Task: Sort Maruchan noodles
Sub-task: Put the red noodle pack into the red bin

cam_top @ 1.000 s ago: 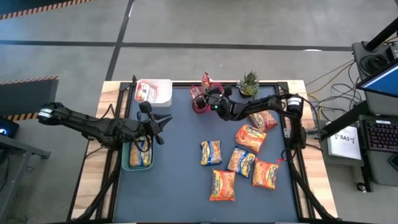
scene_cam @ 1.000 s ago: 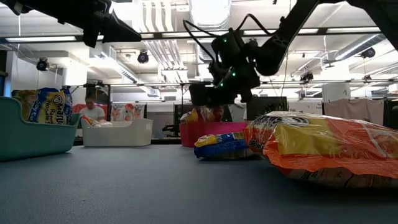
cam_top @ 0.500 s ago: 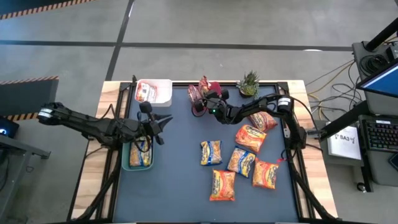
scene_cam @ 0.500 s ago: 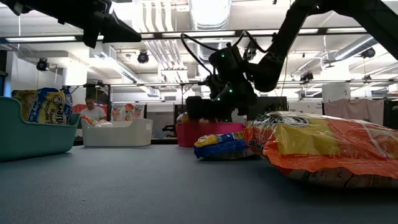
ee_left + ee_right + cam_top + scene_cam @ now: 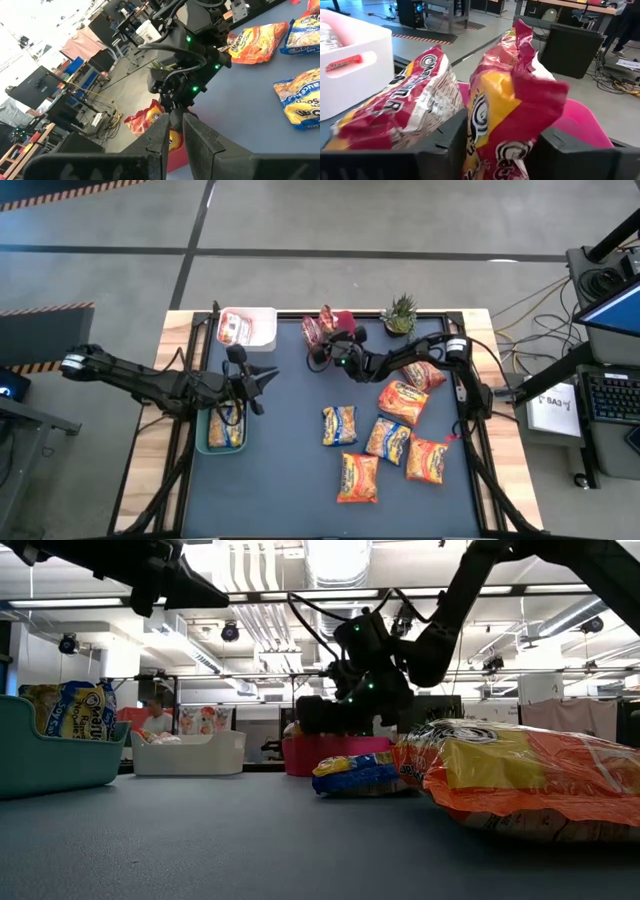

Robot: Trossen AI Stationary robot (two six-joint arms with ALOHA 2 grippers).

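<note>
Since a second ago, the right gripper (image 5: 322,350) has been carried a little leftward along the table's far edge and is now held over the pink-red bin (image 5: 327,338), its jaws opening around a red packet (image 5: 507,117). That packet is crinkled, red with a yellow patch and white lettering, and a second red packet (image 5: 400,115) is seen standing just beside it in the bin.

Six more packets are spread on the right half of the dark mat (image 5: 290,450): two yellow-blue packets (image 5: 339,424) near the middle, and orange ones (image 5: 403,401) around them, all lying flat.

The white bin (image 5: 247,327) at the far left corner is seen to hold one packet with red on its wrapper. The teal bin (image 5: 223,430) at the left edge holds a yellow-blue packet (image 5: 72,711) standing on edge. The left gripper (image 5: 258,387) is held above the teal bin with its jaws together and nothing between them.

A small potted plant (image 5: 399,313) stands at the far edge, right of the pink-red bin. Beyond the table, a workshop with desks, monitors and ceiling ducts is seen, and a person (image 5: 153,720) sits in the distance.
</note>
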